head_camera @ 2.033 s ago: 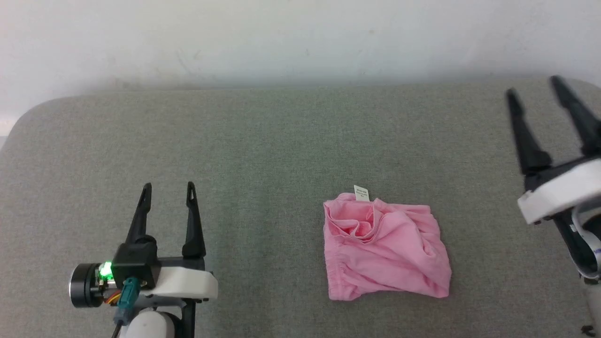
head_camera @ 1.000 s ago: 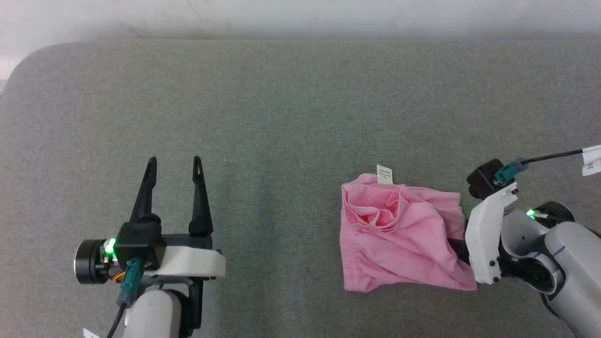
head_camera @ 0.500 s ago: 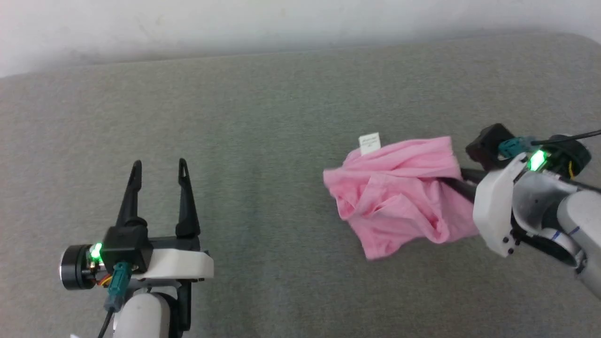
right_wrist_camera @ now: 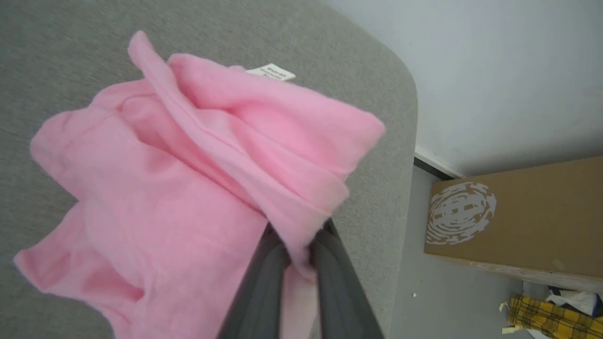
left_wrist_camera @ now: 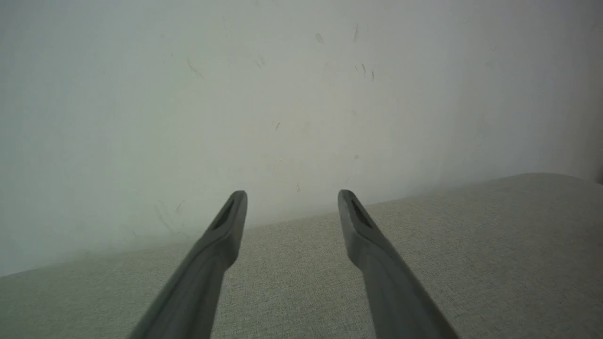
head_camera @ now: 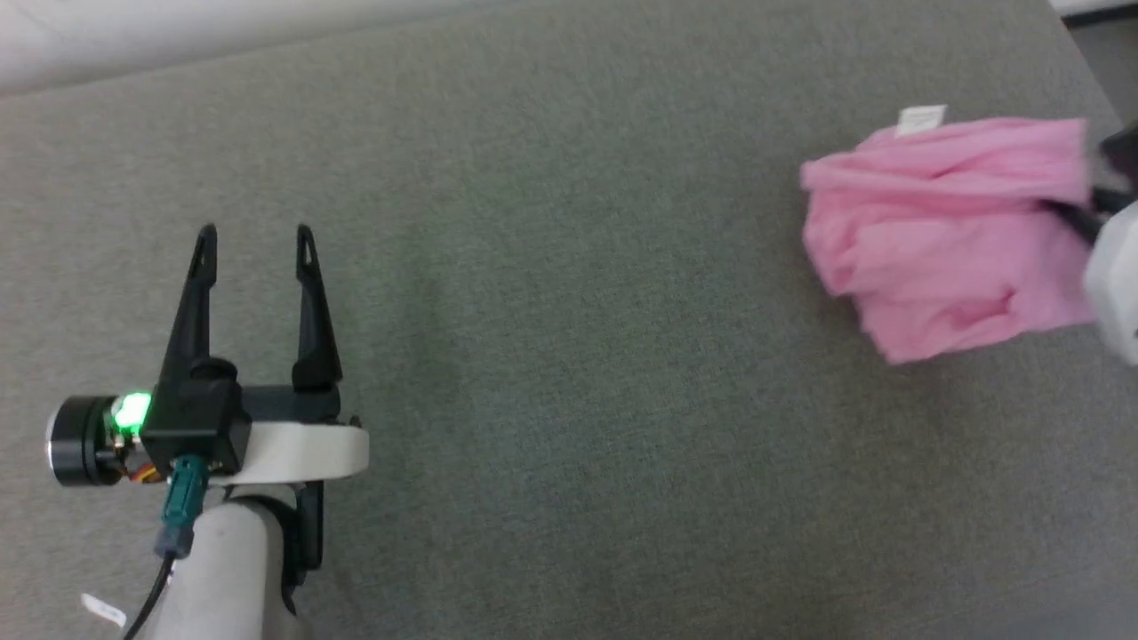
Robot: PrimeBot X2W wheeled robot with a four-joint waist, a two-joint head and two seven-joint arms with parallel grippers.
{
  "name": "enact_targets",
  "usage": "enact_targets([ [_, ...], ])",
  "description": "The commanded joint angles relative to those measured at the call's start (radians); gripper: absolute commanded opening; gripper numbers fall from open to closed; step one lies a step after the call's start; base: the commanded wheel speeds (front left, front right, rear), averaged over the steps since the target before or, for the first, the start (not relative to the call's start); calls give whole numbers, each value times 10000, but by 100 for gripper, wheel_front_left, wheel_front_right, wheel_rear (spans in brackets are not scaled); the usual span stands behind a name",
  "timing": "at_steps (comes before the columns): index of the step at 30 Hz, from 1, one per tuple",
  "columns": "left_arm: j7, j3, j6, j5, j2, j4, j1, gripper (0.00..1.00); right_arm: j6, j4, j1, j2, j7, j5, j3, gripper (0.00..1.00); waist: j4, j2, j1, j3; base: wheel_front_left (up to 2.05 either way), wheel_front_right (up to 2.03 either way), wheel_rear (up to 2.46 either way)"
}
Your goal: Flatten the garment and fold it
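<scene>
In the right wrist view, a brown cardboard box (right_wrist_camera: 518, 216) and a yellow checked cloth (right_wrist_camera: 551, 318) are being shown on the floor beyond the rounded corner of the grey table (right_wrist_camera: 386, 155). The left wrist view is being taken up by a pale wall (left_wrist_camera: 282, 94) above the table's far edge.

One garment (head_camera: 942, 231), one white tag (head_camera: 922, 118), one box and two tools are being counted.

The left tool (head_camera: 255, 244) is being kept released over the table's left part, its two fingers spread wide and nothing being touched between them. The right tool (right_wrist_camera: 299, 235) is being clenched on an edge of the garment (right_wrist_camera: 188, 179), with pink cloth being pinched between the two dark fingers. The garment is being held bunched over the table's far right part, near its corner, with the tag (right_wrist_camera: 271, 72) on its far edge. Whether its lower folds are being rested on the table cannot be told.
</scene>
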Motion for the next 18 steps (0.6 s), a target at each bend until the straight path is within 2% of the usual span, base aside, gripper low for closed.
enact_targets([
  [1,-46,6,40,69,96,-99,-272,100,-21,375,-230,-63,-97,-59,-166,0,-700,0,-1,1337,0,0,0],
  [10,-46,-255,74,138,337,-448,-1023,100,-21,3332,-1508,62,-1010,-1426,-1048,0,-337,0,-1,2395,0,0,0],
  [18,-46,-385,240,18,349,-491,-1192,100,-21,5326,-2062,762,-1640,-2056,-1626,0,-37,0,-1,2432,0,0,0],
])
